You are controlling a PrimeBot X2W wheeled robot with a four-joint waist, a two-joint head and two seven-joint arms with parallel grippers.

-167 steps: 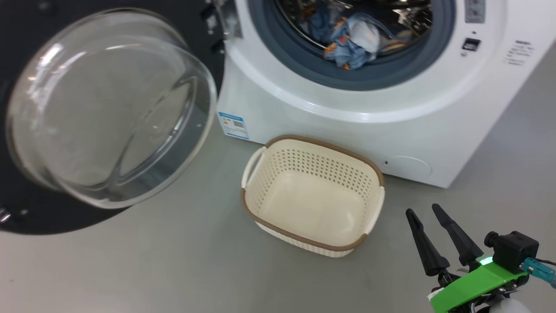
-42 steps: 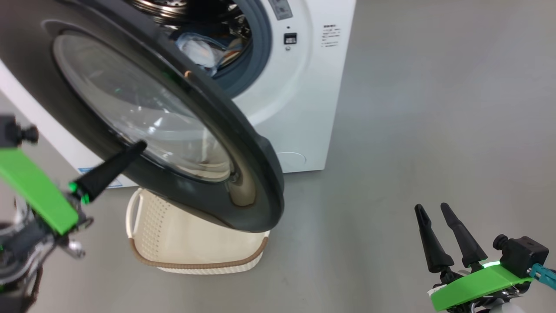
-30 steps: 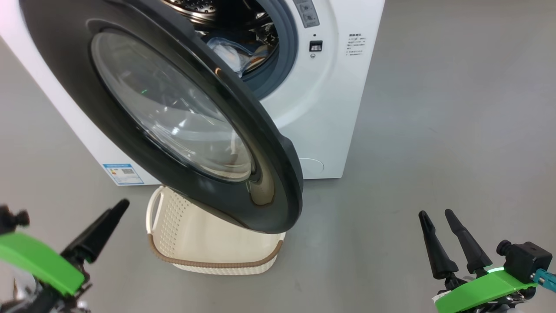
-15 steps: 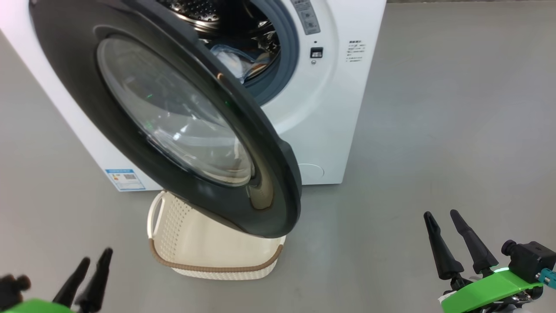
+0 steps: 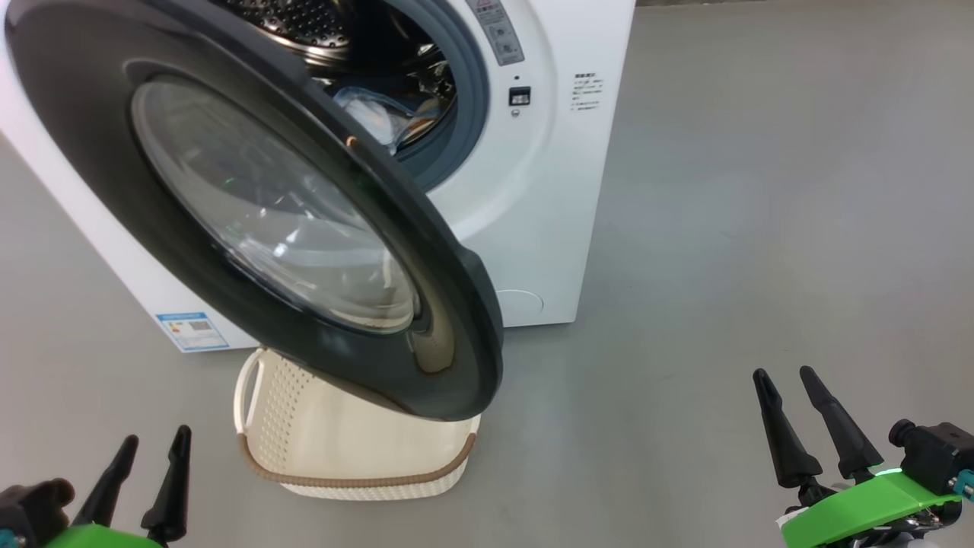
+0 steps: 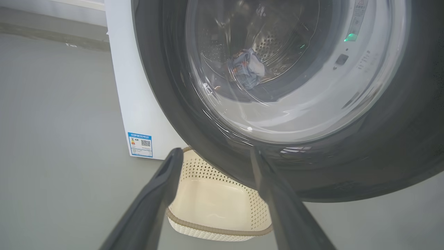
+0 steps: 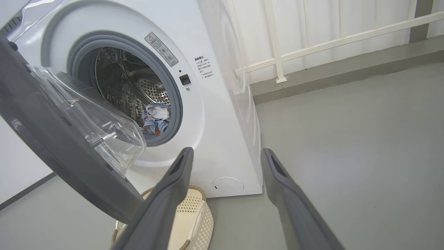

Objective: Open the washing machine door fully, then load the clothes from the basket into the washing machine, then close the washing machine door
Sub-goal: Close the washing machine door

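Loading judged done: clothes (image 5: 377, 122) in the drum at upper centre, basket (image 5: 342, 472) apparently empty at lower centre, against the washing machine (image 5: 548, 228). Ajar across left and centre, overhanging the basket, unlatched: washing machine door (image 5: 304, 228). At lower left, left gripper (image 5: 157, 435); at lower right, right gripper (image 5: 782, 372). Both with 2 fingers spread wide, holding nothing, parked clear of the door's swing. Likely needs a push on the black rim.

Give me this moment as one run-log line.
washing machine door: ajar, over basket | clothes: in drum | basket: visible part empty | left gripper: open, free | right gripper: open, free
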